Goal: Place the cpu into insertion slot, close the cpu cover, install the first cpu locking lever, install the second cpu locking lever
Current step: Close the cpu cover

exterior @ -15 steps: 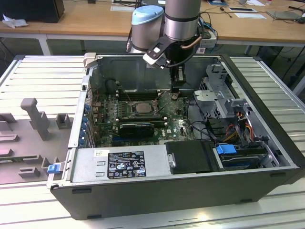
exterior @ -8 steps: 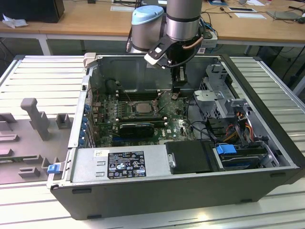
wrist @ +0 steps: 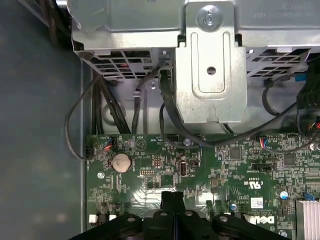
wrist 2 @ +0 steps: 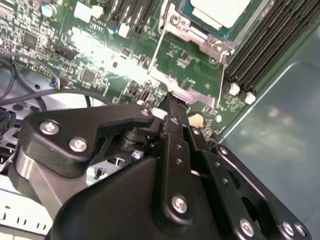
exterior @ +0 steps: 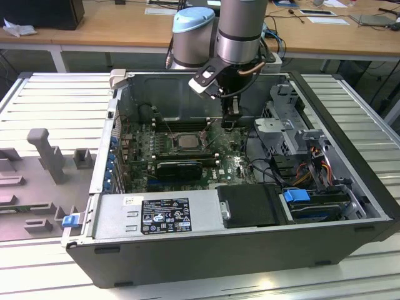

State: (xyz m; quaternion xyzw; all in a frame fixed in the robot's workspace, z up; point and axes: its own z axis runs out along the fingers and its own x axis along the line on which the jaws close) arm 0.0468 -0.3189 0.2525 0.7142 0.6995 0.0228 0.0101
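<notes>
The cpu point(wrist 2: 220, 10), a pale silvery square, lies in the insertion slot point(wrist 2: 186, 31) on the green motherboard; it is also seen from outside as the cpu point(exterior: 186, 141). The cpu cover point(wrist 2: 192, 95), a thin metal frame, stands swung open beside the slot, and green board shows through its window. My gripper point(wrist 2: 172, 111) is shut with nothing between its black fingers point(wrist: 172, 199). Its tip sits at the cover's free edge; whether it touches I cannot tell. In the exterior view my gripper point(exterior: 230, 120) hangs inside the case, to the right of the cpu.
Long black memory slots point(wrist 2: 260, 47) flank the socket. A black expansion card point(exterior: 179, 167) lies in front of it. A metal drive cage point(wrist: 210, 65) with black cables point(wrist: 165, 110) stands close by. The grey case wall point(exterior: 187, 247) surrounds the board.
</notes>
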